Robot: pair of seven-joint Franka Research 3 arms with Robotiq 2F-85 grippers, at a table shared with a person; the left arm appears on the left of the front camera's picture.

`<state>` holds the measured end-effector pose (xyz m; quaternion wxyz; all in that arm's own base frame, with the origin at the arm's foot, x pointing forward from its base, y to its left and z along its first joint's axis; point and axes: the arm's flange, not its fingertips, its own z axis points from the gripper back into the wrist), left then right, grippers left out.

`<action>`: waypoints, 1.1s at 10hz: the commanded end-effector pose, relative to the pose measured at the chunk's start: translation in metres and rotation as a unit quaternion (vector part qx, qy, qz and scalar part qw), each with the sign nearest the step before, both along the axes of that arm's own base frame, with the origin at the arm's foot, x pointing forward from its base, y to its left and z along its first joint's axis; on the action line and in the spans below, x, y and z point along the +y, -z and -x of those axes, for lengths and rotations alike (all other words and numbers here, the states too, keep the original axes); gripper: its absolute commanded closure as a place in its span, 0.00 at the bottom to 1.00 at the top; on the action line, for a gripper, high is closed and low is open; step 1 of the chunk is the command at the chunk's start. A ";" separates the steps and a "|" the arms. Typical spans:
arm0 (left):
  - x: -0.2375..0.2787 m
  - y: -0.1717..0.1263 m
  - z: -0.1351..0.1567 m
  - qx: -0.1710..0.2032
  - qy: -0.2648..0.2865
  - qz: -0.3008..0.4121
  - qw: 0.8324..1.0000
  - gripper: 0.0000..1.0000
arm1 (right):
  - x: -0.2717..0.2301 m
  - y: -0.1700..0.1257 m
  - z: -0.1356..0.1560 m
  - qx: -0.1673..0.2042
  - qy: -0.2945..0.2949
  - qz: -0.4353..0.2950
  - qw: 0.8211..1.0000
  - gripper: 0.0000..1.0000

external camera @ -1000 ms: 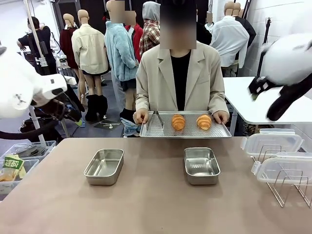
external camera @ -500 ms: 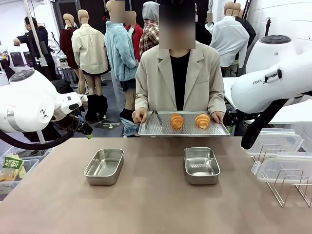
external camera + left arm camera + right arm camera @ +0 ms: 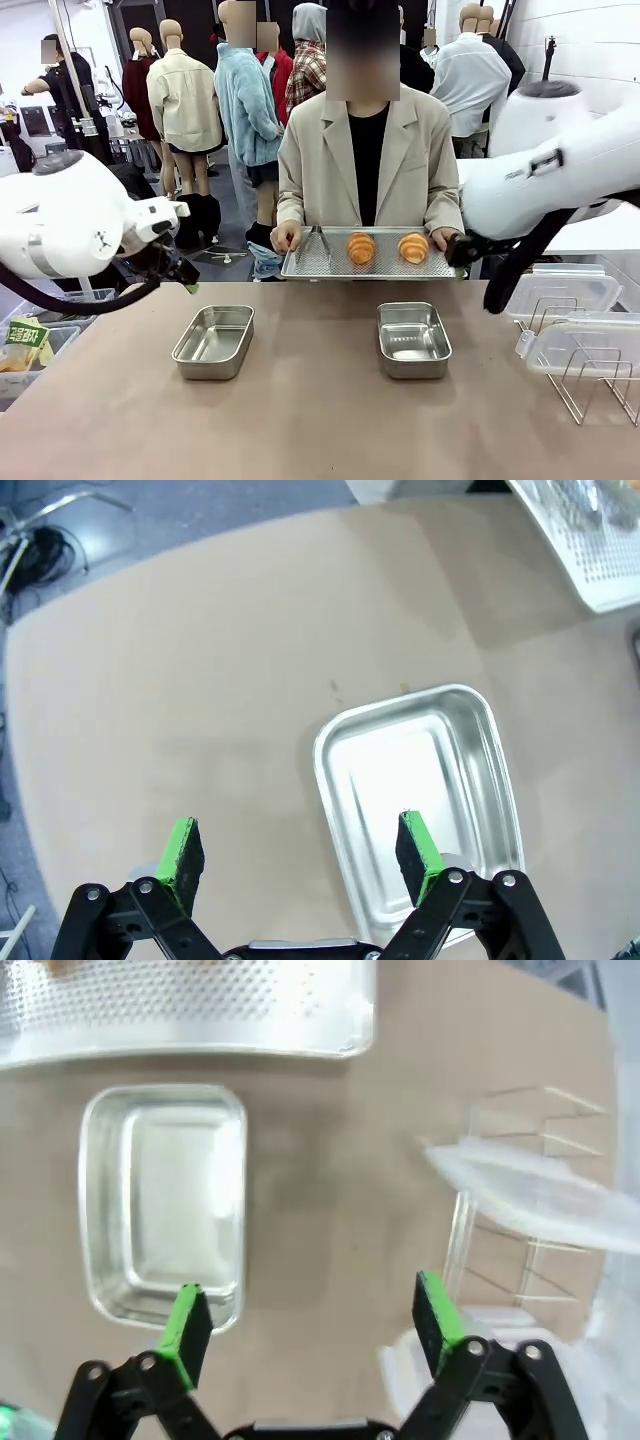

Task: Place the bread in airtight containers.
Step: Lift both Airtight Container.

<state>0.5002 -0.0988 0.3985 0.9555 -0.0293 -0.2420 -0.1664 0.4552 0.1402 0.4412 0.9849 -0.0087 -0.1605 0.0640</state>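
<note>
**Bread on the held tray, both containers empty, both grippers spread**

Front view: A person at the far side of the table holds a flat perforated tray by its two ends, one hand on each side. Two pieces of bread lie on it side by side, apart from each other: the left roll near the middle and the right roll closer to the person's other hand. A pair of tongs lies on the tray beside the left roll. On the table below sit the left container and the right container, both open and empty, well apart. Two clear lids stand in a wire rack at the table's right edge. The left gripper hangs over the table's left side; the right gripper is just beside the tray's right end. From here I cannot tell how their jaws stand.

Left wrist view: The left gripper has its fingers spread wide and holds nothing. One green pad is over the empty left container, the other over bare table.

Right wrist view: The right gripper is also spread wide and empty. The right container lies below the tray's edge, with the lids off to the side.
</note>
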 end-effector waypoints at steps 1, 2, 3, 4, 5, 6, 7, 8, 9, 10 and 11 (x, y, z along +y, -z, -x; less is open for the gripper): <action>-0.011 0.013 -0.008 0.034 0.017 0.007 0.999 0.00 | 0.033 0.018 -0.014 0.040 -0.029 -0.001 0.999 0.00; -0.018 0.025 -0.008 0.059 0.025 0.005 0.998 0.00 | 0.042 0.032 -0.017 0.051 -0.020 -0.001 0.999 0.00; -0.017 0.036 -0.013 0.076 0.019 0.009 0.997 0.00 | 0.049 0.046 -0.025 0.065 -0.017 -0.002 0.998 0.00; -0.018 0.048 -0.015 0.093 0.014 0.018 0.995 0.00 | 0.053 0.063 -0.032 0.081 -0.014 -0.010 0.997 0.00; -0.016 0.053 -0.019 0.102 0.010 0.015 0.995 0.00 | 0.058 0.071 -0.040 0.081 -0.011 -0.011 0.997 0.00; -0.023 0.065 -0.016 0.114 0.000 0.015 0.993 0.00 | 0.056 0.085 -0.035 0.098 -0.006 -0.002 0.995 0.00; -0.023 0.069 -0.015 0.123 -0.001 0.018 0.992 0.00 | 0.055 0.095 -0.037 0.100 -0.004 0.000 0.995 0.00; -0.020 0.076 -0.017 0.128 -0.007 0.017 0.992 0.00 | 0.052 0.109 -0.042 0.109 0.018 -0.011 0.994 0.00; -0.018 0.081 -0.017 0.132 -0.016 0.021 0.991 0.00 | 0.048 0.119 -0.042 0.096 0.037 -0.017 0.995 0.00; -0.017 0.087 -0.016 0.141 -0.023 0.024 0.990 0.00 | 0.044 0.127 -0.041 0.095 0.048 -0.019 0.994 0.00; -0.017 0.092 -0.015 0.153 -0.024 0.021 0.988 0.00 | 0.041 0.132 -0.041 0.105 0.051 -0.019 0.993 0.00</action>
